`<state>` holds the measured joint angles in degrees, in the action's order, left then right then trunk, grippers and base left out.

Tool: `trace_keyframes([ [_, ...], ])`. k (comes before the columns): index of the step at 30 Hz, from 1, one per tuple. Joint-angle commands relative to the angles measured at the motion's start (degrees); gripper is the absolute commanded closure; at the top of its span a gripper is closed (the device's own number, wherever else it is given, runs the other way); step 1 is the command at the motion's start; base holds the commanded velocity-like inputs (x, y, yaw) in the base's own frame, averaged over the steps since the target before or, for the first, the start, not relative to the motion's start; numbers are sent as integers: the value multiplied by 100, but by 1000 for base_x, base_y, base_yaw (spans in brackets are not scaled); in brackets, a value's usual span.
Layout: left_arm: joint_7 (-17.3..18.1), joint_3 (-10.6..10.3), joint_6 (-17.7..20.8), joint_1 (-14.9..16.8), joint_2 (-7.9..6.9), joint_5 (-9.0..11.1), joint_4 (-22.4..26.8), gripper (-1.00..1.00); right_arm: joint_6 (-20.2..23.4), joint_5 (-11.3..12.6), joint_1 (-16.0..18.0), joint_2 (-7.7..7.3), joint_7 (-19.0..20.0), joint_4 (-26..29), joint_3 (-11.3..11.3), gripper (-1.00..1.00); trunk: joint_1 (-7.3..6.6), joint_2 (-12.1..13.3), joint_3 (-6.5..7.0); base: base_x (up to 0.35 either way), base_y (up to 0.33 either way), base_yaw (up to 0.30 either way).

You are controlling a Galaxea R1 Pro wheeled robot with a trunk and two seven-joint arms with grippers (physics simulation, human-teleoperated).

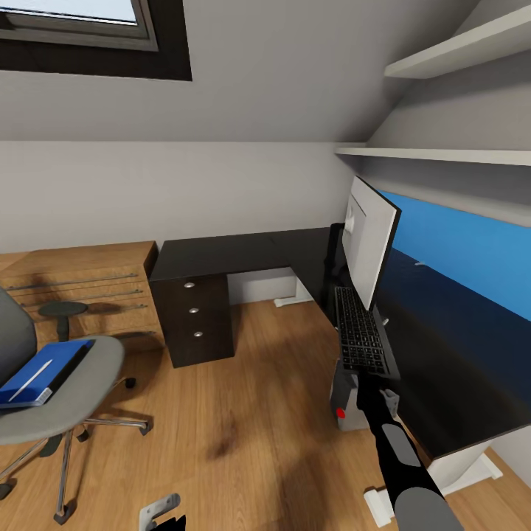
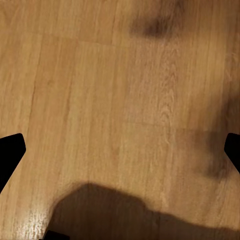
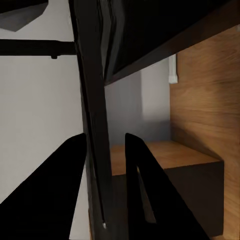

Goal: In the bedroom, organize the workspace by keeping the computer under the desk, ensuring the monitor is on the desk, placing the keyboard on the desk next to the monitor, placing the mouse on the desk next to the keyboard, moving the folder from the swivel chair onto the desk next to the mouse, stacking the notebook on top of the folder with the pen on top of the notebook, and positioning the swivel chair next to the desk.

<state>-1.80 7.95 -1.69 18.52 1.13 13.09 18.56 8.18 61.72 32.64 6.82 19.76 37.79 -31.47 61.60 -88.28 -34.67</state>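
Note:
The black keyboard lies lengthwise on the glossy black desk, its near end over the desk's front edge. My right gripper is partly open by that end; the right wrist view shows the far part of the desk through the gap between the fingers of the right gripper. The monitor stands just behind it. Under the desk sits the grey computer with its red light. The blue folder rests on the swivel chair at left, a thin white pen on it. My left gripper hangs open over bare floor.
A low light-wood cabinet stands left of the desk's black drawers. White shelves jut out above the desk at right. The white desk foot lies near my right arm. Wood floor spreads between chair and desk.

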Motion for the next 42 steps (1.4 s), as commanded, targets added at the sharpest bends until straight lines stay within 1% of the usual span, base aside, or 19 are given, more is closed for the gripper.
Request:
trace_keyframes([
  [1,-11,-4,-16,3,1,53,-2,-100,61,60,6,9,20,1,-35,100,0,-3,-5,0,0,0],
  [31,-13,-4,-16,3,1,53,-2,-100,61,60,6,4,25,1,-35,100,0,-3,-5,0,0,0],
  [36,-14,-4,-17,3,1,53,-2,-100,61,60,6,4,28,1,-35,100,-110,198,84,0,0,0],
  [42,-14,-2,-16,3,1,53,-2,-100,61,60,6,4,28,1,-35,100,-110,198,84,0,0,0],
])
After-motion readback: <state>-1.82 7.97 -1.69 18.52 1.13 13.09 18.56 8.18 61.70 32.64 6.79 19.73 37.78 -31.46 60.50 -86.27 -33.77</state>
